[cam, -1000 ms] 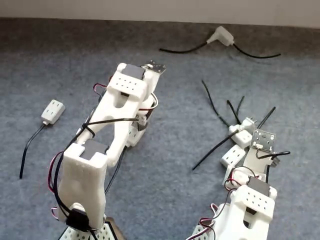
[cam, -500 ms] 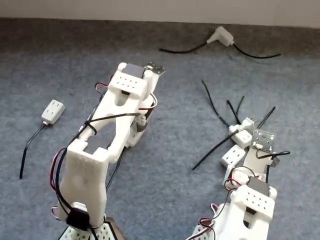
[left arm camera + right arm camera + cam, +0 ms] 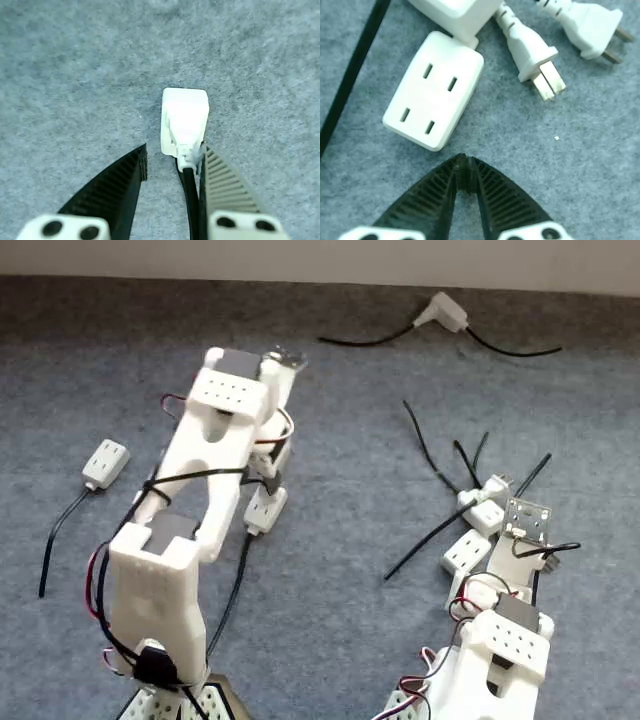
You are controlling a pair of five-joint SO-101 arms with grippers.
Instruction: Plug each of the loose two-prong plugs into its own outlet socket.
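Note:
A white outlet block (image 3: 184, 120) on a black cord (image 3: 191, 200) lies flat on the carpet, just past my left gripper (image 3: 174, 150). That gripper is open, and the cord runs along one finger. From above, the same block (image 3: 262, 510) lies beside the left arm. My right gripper (image 3: 466, 170) is shut on nothing, its tips just short of a white outlet (image 3: 434, 90) that has two socket pairs. Two loose white two-prong plugs (image 3: 532, 52) (image 3: 592, 27) lie beyond it. This cluster (image 3: 480, 505) sits at the right in the high view.
Another white outlet (image 3: 105, 462) with a black cord lies at the far left. A white plug (image 3: 445, 312) with black cord lies at the back near the wall. Several black cords (image 3: 440, 465) fan out around the right cluster. The carpet between the block beside the left arm and the right cluster is bare.
The left arm has swung left and toward the back, uncovering the white block and its cord on the carpet. The right arm and its cluster have not moved.

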